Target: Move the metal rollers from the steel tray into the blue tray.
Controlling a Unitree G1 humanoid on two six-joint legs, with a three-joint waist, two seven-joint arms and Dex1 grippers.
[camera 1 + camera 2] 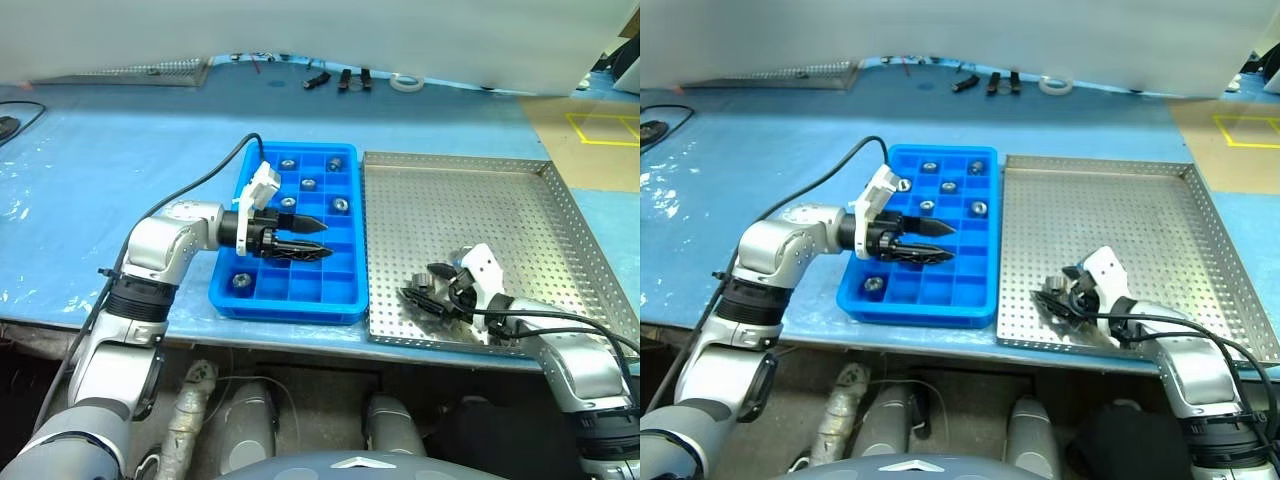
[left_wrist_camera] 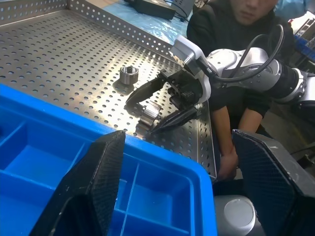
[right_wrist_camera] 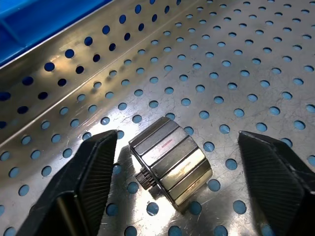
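- Evidently the pick-up step was in hand: the right gripper [image 3: 172, 162] sat low in the steel tray [image 1: 500, 200], its jaws wide apart and straddling one metal roller [image 3: 170, 164] lying on its side, not yet pinched.
- A second roller [image 2: 129, 75] stood nearby on the perforated base.
- Meanwhile the left gripper [image 1: 300, 240] hovered over the blue tray [image 1: 345, 300], jaws apart and empty; several rollers [image 1: 308, 184] sat in its compartments.
- Next, I judge, the jaws must close squarely on the roller's flat sides, then lift it.
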